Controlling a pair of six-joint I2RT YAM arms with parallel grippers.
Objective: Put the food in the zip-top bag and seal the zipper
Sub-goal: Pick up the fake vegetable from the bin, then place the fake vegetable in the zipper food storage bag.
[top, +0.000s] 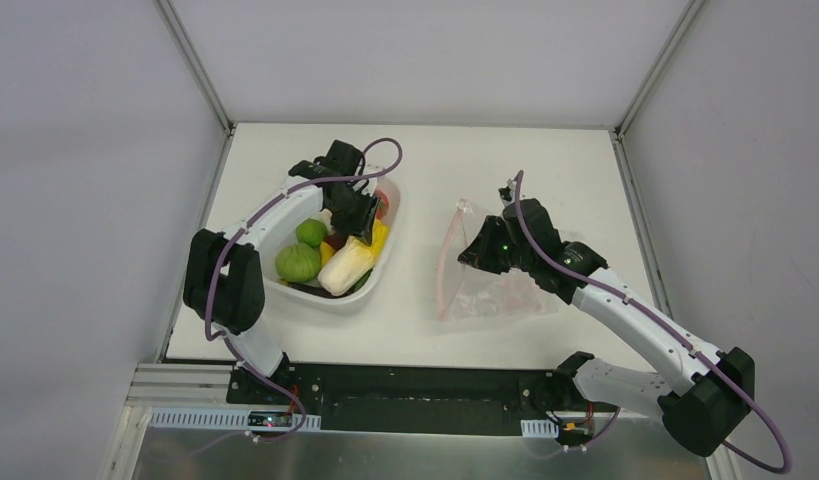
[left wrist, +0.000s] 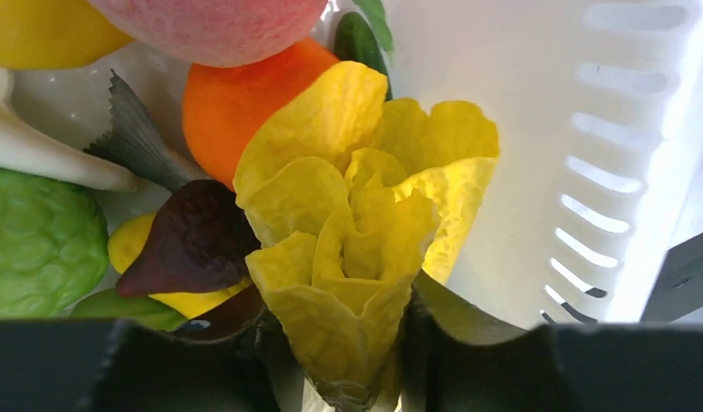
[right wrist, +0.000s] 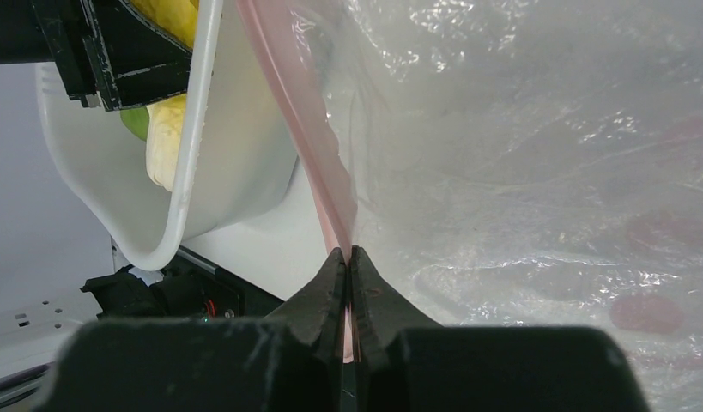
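- Food (top: pixel 330 255) sits heaped in a white tub (top: pixel 390 245) on the left half of the table (top: pixel 425 160), well apart from the bag (top: pixel 500 290) on the right half.
- In the pile are two green fruits (top: pixel 298 262), an orange piece (left wrist: pixel 236 103), a dark purple piece (left wrist: pixel 193 240) and a pink-red fruit (left wrist: pixel 219 21).
- A pale cream cabbage with yellow leaves lies against the tub's slotted right wall. Its stem end lies beyond the left gripper (left wrist: pixel 343 352) and its leaves spread away, so its long axis is in line with the fingers.
- The left gripper reaches down into the tub with its fingers pressed against both sides of that vegetable's leafy part, gripping it.
- The bag is clear and crinkled, resting on the table with the middle of its left edge raised.
- The zipper (top: pixel 442 275) is a thin pink strip along the bag's left edge, the side facing the tub. Its length runs from the far side toward the near side.
- The right gripper (right wrist: pixel 348 257) has its fingertips pinched together on the zipper, with the strip rising out from between them.
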